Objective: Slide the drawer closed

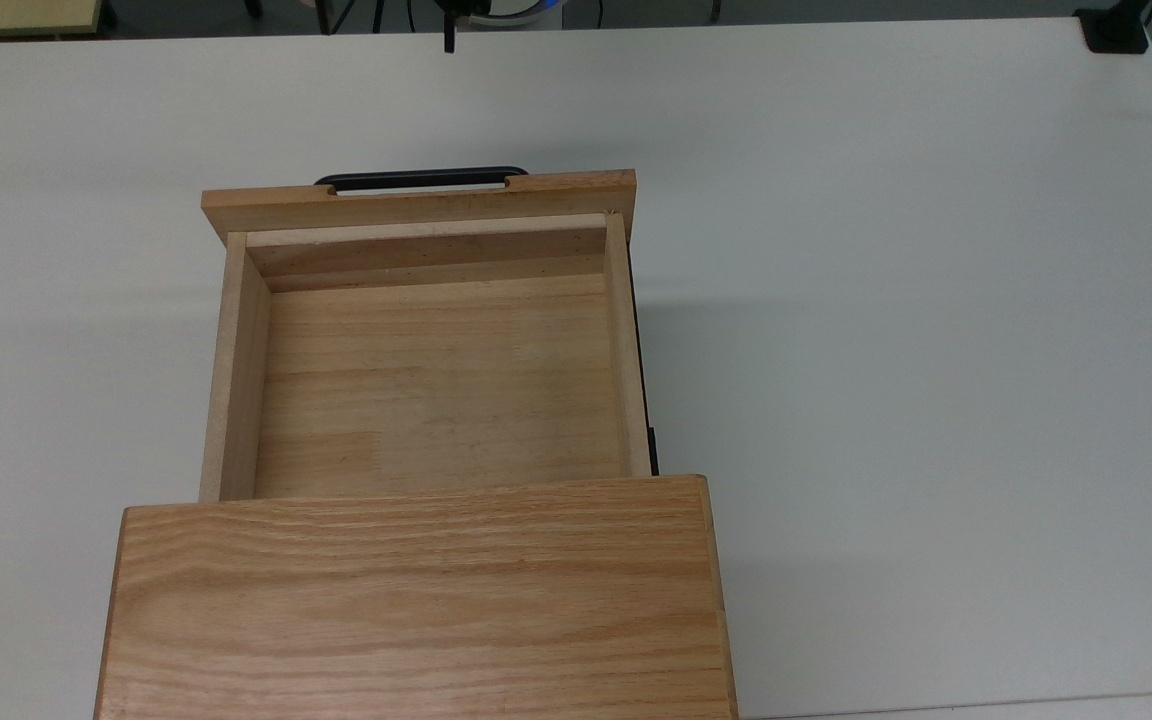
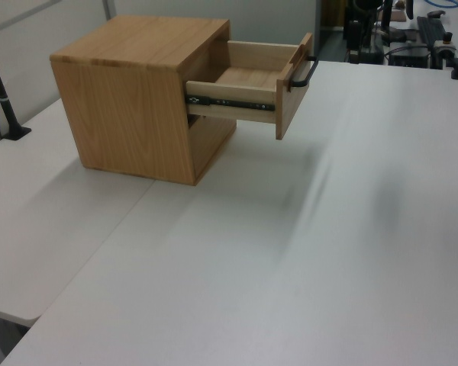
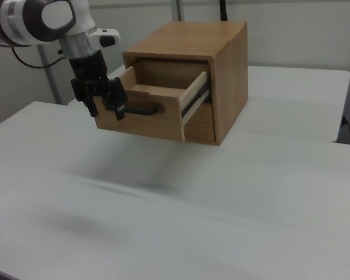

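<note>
- Top view: the drawer [image 1: 436, 370] stands pulled well out of the cabinet [image 1: 416, 600], its empty tray open to the camera. Its wider front panel [image 1: 418, 203] lies at the far end of the tray, with the black bar handle [image 1: 421, 179] just beyond it. The cabinet sits at the near edge of the white table [image 1: 936, 300], so the drawer reaches out over bare tabletop. Closing it means driving the panel back toward the cabinet, down the top view's frame.
- Left view: seen from the side, the drawer hangs clear of the table on a dark metal slide rail [image 2: 230, 100] that runs along its side wall. That rail is why a straight push along the drawer's length should do the job; the top view shows it as no more than a dark sliver beside the tray. The handle juts from the panel toward the left view's right.
- Right view: the gripper [image 3: 104, 100] hangs in front of the panel at the handle's left end as the right view shows it, its fingers pointing down, placed to press on the drawer front. The jaws are parted, not clenched on the bar.
</note>
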Motion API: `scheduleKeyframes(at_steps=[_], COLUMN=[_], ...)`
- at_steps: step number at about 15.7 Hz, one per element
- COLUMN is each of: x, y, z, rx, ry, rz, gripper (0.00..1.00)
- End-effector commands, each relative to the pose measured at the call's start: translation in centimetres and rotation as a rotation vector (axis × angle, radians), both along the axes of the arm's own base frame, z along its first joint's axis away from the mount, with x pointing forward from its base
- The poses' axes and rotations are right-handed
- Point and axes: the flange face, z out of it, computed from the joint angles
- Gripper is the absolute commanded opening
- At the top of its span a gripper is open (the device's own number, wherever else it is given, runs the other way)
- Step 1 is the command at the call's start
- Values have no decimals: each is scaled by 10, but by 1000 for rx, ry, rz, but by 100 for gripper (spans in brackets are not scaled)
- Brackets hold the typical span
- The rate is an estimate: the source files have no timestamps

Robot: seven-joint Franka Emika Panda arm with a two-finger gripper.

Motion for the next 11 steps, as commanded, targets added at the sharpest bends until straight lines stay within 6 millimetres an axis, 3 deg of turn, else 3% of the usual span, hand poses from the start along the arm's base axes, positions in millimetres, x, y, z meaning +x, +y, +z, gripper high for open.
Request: scheduleKeyframes(at_steps=[1, 10, 11], x=[3, 3, 3], y=[-2, -1, -1], z=[5, 6, 6], rx=[10, 12, 12], ry=[-5, -11, -11], rz=[18, 9, 9], gripper=[100, 100, 92])
